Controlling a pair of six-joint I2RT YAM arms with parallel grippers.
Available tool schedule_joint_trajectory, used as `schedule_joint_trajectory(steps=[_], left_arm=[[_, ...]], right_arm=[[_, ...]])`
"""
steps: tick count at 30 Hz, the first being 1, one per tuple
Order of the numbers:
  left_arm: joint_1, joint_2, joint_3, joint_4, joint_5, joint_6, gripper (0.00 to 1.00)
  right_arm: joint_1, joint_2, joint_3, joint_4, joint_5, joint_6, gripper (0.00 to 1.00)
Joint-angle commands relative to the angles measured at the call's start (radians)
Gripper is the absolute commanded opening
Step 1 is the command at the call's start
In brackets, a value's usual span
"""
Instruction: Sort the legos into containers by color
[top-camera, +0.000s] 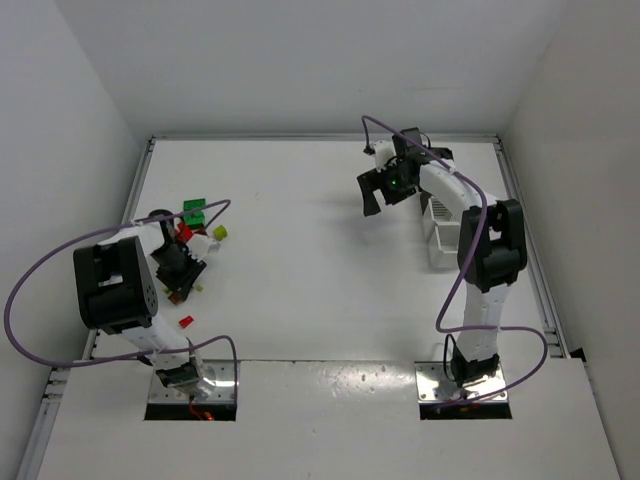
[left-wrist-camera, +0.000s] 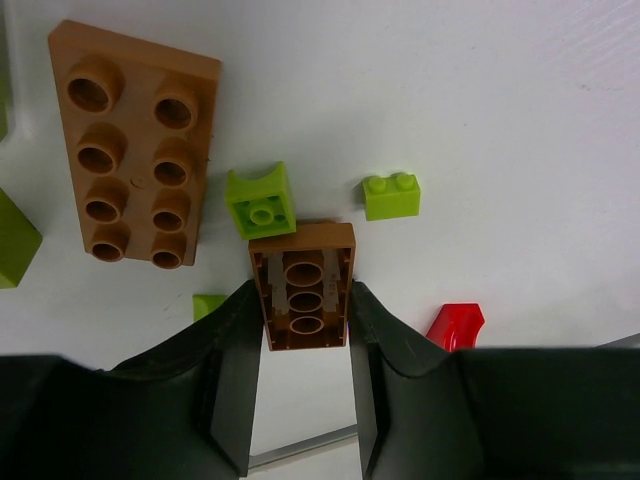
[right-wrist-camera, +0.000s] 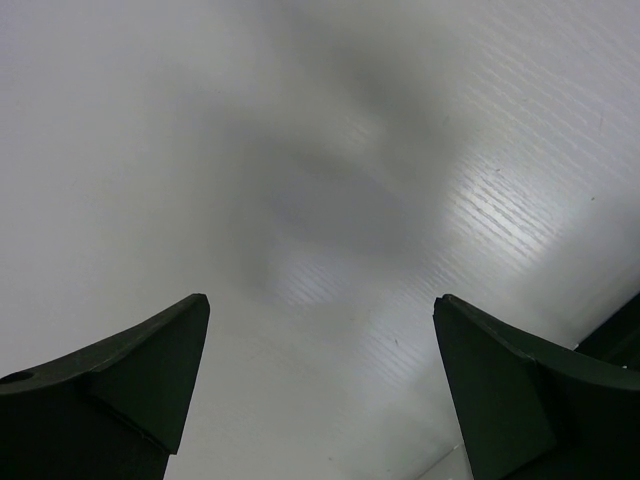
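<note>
Plainly shows, from the left wrist, the left gripper (left-wrist-camera: 303, 292) clamped on a small brown brick (left-wrist-camera: 305, 262), one black finger (left-wrist-camera: 235, 370) pressed to each long side and the hollow underside facing the camera. Puts that brick over the white table (left-wrist-camera: 520, 120), among other legos. Finds a larger brown plate (left-wrist-camera: 135, 150) up and to the left, eight studs up, lying flat and apart from the held brick. Places a lime arch brick (left-wrist-camera: 262, 203) just beyond the held brick's far end (touching or merely close, cannot tell), and a lime two-stud brick (left-wrist-camera: 392, 195) a little to the right of that. Catches a red piece (left-wrist-camera: 457, 325) beside the right-hand finger, partly hidden by it.

From above, sets this gripper near the table's left edge within a loose cluster: a green brick (top-camera: 195, 210), a lime brick (top-camera: 219, 232), and a lone red brick (top-camera: 186, 322) nearer the arm bases.

Shows the right gripper (right-wrist-camera: 320, 300) spread wide with nothing between its fingers (right-wrist-camera: 130, 380), hanging over bare table. Locates two white containers (top-camera: 441, 235) at the far right, well apart from the legos and partly behind the right arm.
</note>
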Motion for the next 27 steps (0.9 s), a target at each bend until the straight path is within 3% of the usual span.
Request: schedule_joint_trajectory(steps=[1,6,13,20,27], left_arm=[[0.001,0.024,-0.022,0.055,0.050,-0.012,0.28],[0.001,-0.055,0.016,0.003,0.136,0.006,0.20],[-0.060,-0.193,0.215,-0.102,0.305,-0.081,0.19],[-0.331,-0.217,0.332,-0.022,0.352,-0.264,0.18],[-0.531,-0.155,0.352,0.116,0.342,-0.396,0.18]], right_arm=[[0.006,-0.072,-0.007,0.039,-0.017,0.061,0.94],[0.006,-0.072,-0.007,0.039,-0.187,0.130,0.91],[0.006,-0.057,0.024,0.085,-0.413,0.274,0.85],[0.025,0.051,0.111,0.275,-0.649,0.522,0.84],[0.083,0.121,0.206,0.347,-0.672,0.609,0.79]])
